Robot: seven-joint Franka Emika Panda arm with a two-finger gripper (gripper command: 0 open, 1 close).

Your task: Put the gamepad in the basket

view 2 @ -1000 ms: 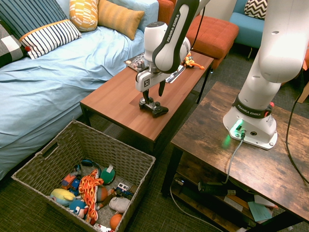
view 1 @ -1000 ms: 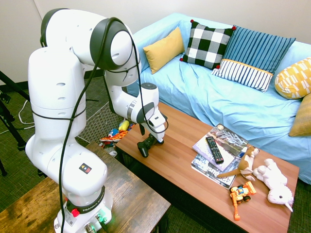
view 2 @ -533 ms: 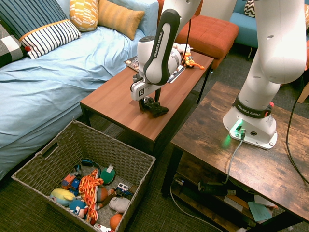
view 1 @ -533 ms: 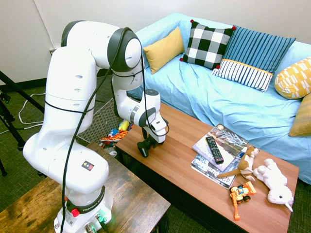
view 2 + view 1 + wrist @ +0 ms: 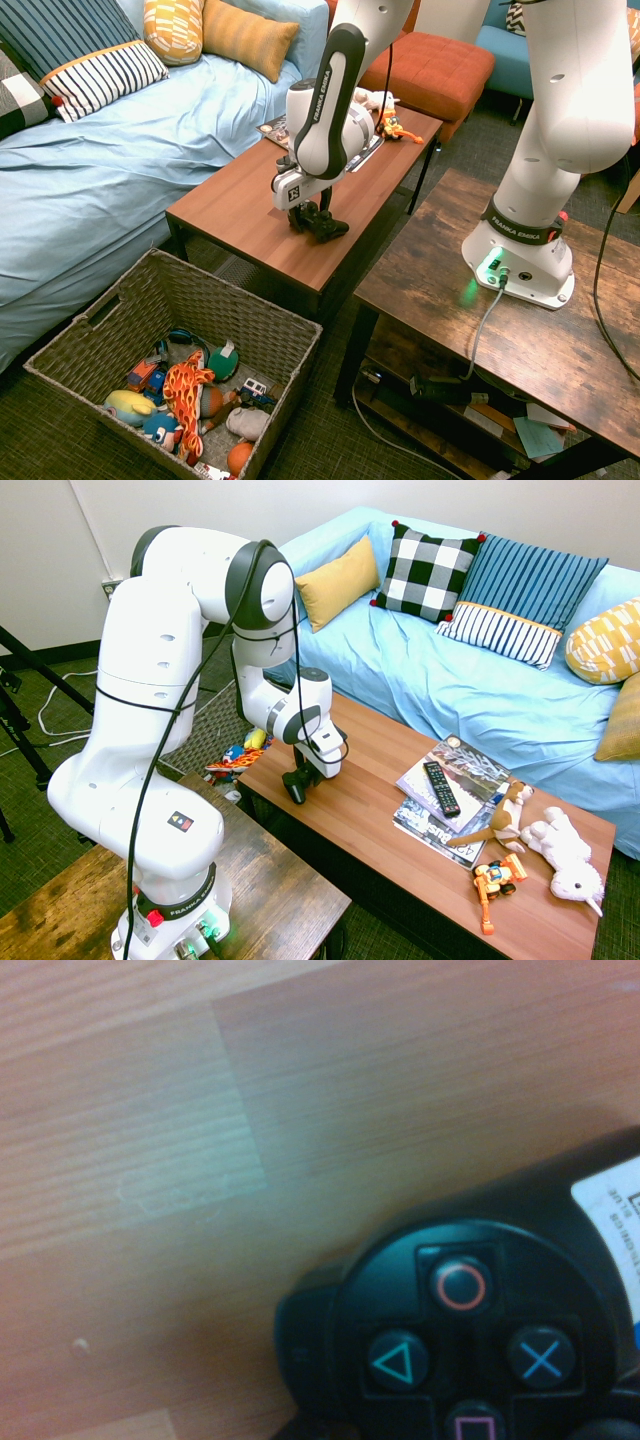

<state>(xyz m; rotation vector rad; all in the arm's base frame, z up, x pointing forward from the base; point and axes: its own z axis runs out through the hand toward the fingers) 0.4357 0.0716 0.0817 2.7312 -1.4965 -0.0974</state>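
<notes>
Gripper (image 5: 311, 213) down over gamepad (image 5: 322, 226) on table (image 5: 240, 215).

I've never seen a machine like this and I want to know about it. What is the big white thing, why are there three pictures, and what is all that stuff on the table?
The big white thing is a robot arm. At its end is a claw, which is down on a black gamepad on the brown coffee table. I cannot tell yet whether it is gripping it.

Two pictures come from cameras standing in the room, on opposite sides of the arm. The third comes from a camera on the arm's wrist, so the gamepad's buttons look huge.

Also on the table: magazines with a TV remote on top, and some toys. On the floor is a woven basket with toys inside. The gamepad should go there.
</notes>
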